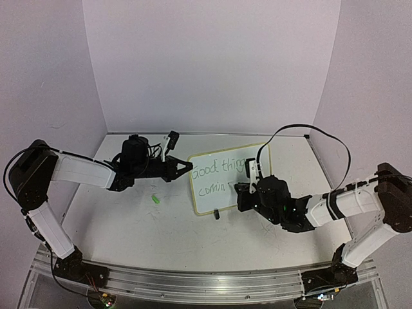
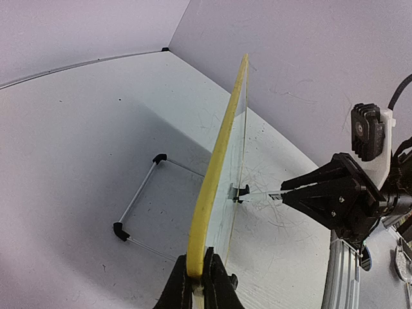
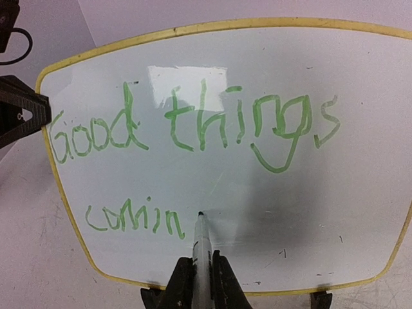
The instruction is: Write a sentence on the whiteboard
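Edgewise, whiteboard (image 2: 217,180) in left gripper (image 2: 205,273), marker (image 3: 201,235) in right gripper (image 3: 201,275)

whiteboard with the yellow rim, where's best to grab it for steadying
Pinch the small white rectangular whiteboard on its thin yellow rim at the left edge, coming edge-on from the left. Propped on a wire stand, only its edges fit a pincer; the left pincer clamps there.

Overhead rear view of the table (image 1: 129,219); wrist views close on the whiteboard (image 3: 225,161) (left edge-on, right face-on).
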Controlling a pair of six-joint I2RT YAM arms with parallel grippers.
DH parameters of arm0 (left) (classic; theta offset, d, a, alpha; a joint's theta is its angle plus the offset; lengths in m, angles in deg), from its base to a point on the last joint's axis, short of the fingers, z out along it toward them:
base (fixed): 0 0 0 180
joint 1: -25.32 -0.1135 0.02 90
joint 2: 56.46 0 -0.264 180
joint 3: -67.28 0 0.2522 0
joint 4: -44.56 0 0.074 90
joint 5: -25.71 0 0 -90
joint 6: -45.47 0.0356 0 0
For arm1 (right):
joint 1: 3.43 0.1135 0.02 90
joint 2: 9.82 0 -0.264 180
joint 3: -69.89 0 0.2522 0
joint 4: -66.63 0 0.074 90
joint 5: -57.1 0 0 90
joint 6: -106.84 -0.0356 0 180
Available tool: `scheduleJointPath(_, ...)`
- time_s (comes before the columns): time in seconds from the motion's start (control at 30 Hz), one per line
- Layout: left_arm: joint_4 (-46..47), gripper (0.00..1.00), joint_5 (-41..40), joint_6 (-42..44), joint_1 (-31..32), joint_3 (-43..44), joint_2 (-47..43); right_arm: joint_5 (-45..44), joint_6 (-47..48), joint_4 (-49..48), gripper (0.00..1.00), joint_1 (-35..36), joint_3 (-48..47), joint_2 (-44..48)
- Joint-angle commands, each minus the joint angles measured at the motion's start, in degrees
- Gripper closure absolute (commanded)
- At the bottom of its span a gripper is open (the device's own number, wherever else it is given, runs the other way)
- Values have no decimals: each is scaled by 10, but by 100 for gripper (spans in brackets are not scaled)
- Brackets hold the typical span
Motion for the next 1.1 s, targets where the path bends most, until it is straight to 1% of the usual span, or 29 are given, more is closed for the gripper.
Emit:
scheduleJointPath(0.0, -4, 100, -27, 37, -3, 22, -8, -23, 6, -13, 100, -3, -16, -15)
scheduleJointPath(0.37, -4, 100, -26, 38, -3, 24, -5, 3, 40, -39, 100, -3, -19, -11)
scheduleJointPath(0.63, -4, 100, -27, 39, -3, 24, -6, 24, 24, -23, 100, -1, -16, -20)
scheduleJointPath(1.07, -4, 100, -27, 39, -3, 22, -5, 6, -13, 18, 100, 3, -3, -19)
